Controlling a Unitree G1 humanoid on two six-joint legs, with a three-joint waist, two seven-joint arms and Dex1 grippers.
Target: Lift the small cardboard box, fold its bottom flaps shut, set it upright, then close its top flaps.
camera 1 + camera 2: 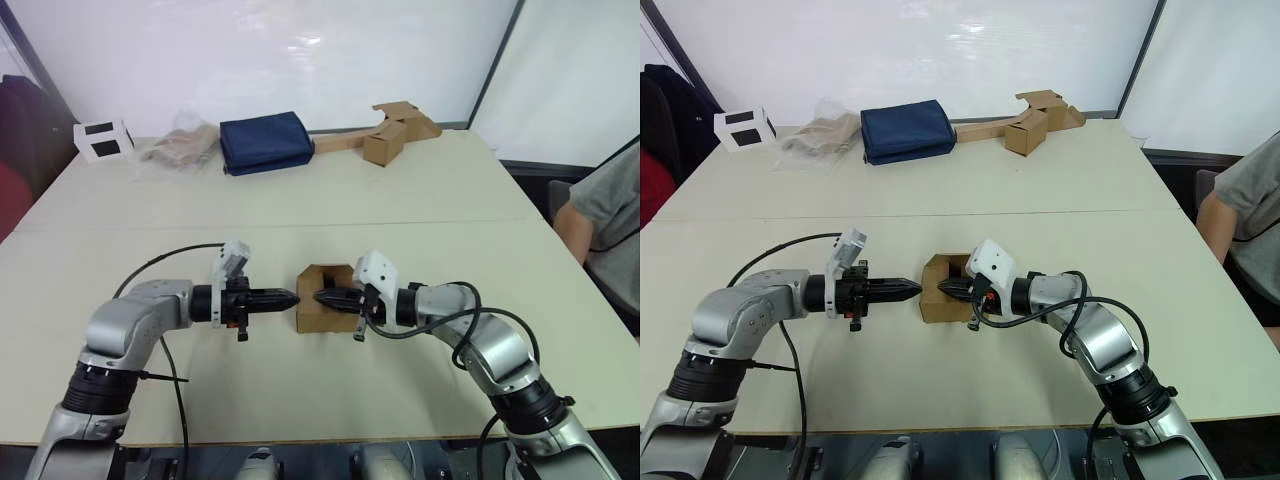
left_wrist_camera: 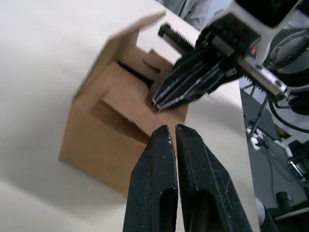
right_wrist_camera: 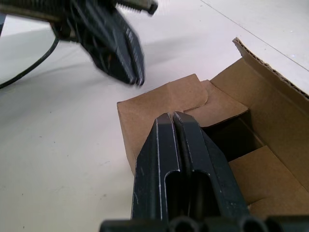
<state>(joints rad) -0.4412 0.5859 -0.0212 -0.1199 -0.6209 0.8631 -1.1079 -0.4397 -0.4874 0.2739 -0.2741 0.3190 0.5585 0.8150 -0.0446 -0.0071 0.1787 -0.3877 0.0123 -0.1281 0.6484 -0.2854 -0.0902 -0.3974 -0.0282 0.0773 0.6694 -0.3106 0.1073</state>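
Note:
The small cardboard box (image 1: 318, 314) stands on the table's near middle, its open end facing up. Two of its top flaps (image 3: 193, 99) are folded inward over the opening, and one (image 3: 273, 92) on the far side still stands up. The bottom flaps are hidden beneath it. My left gripper (image 1: 292, 297) is shut, its tip just off the box's left wall. My right gripper (image 1: 320, 296) is shut as well and reaches over the box from the right, its tip (image 3: 173, 117) above the folded flaps. The two tips point at each other, a short gap apart (image 2: 170, 129).
Along the far edge lie a white box with black squares (image 1: 104, 139), a crumpled plastic bag (image 1: 180, 148), a navy blue bag (image 1: 265, 142) and a cardboard box joined to a long strip (image 1: 390, 135). A person (image 1: 610, 220) sits at the right side of the table.

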